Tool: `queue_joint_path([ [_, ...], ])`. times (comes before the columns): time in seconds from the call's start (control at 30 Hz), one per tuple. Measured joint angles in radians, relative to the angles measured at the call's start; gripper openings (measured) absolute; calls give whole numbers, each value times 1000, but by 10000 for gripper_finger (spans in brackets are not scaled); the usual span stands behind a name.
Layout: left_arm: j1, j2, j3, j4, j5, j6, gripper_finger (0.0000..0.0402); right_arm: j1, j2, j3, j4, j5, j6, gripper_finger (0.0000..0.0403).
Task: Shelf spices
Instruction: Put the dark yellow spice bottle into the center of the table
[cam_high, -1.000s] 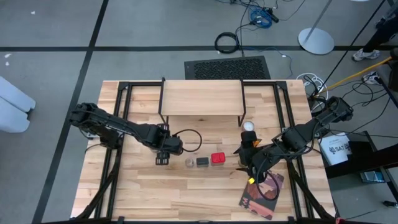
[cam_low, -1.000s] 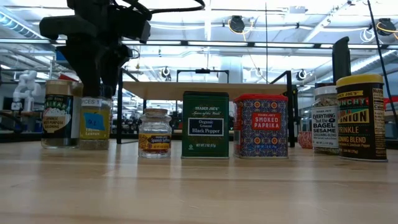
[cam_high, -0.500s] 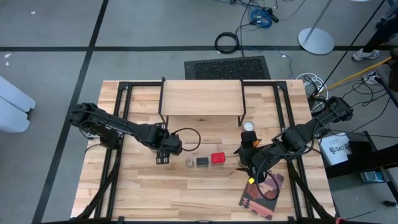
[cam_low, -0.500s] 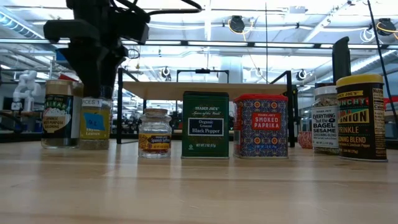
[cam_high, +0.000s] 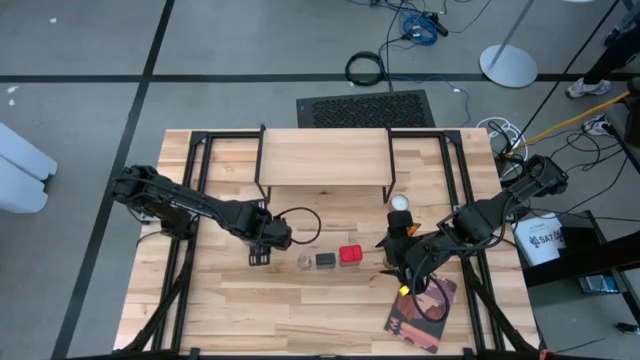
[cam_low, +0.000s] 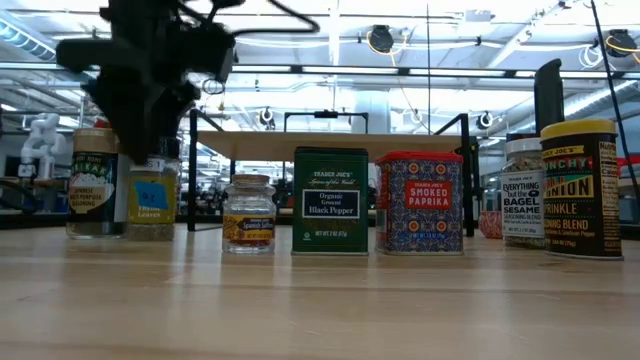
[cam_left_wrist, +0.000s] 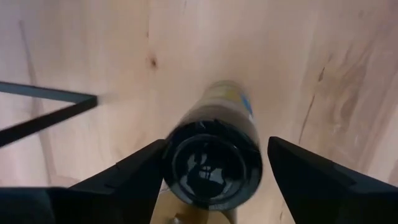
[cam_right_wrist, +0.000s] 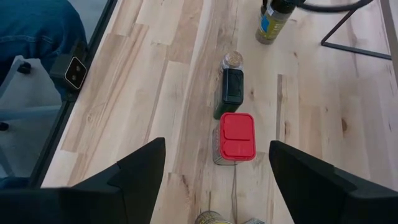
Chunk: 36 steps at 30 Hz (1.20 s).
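- Hovering over the black-capped jar (cam_left_wrist: 214, 155), the left hand (cam_high: 262, 243) had its fingers spread either side of the cap, not yet clenched, apparently lined up to grip it from above.
- That jar stood on the worktop (cam_high: 230, 310), in front of the shelf (cam_high: 325, 158) and just left of the row of spices: small jar (cam_low: 248, 214), black pepper tin (cam_low: 331, 200) and paprika tin (cam_low: 420, 201).
- The right hand (cam_high: 404, 275) waited near the book (cam_high: 422, 313), fingers released, holding nothing.
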Motion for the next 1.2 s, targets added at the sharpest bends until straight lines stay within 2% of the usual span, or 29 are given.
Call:
queue_joint_path([
  [0.2,0,0,-75,58,5,-12,289,0,0,0,0,0,0,274],
  [0.77,-3,0,-31,67,-10,4,287,0,0,0,0,1,-8,274],
  [1.07,-3,-1,-30,71,0,5,215,0,0,0,0,0,-8,274],
  [1.2,-3,-1,-30,73,1,5,214,0,0,0,0,1,-7,274],
])
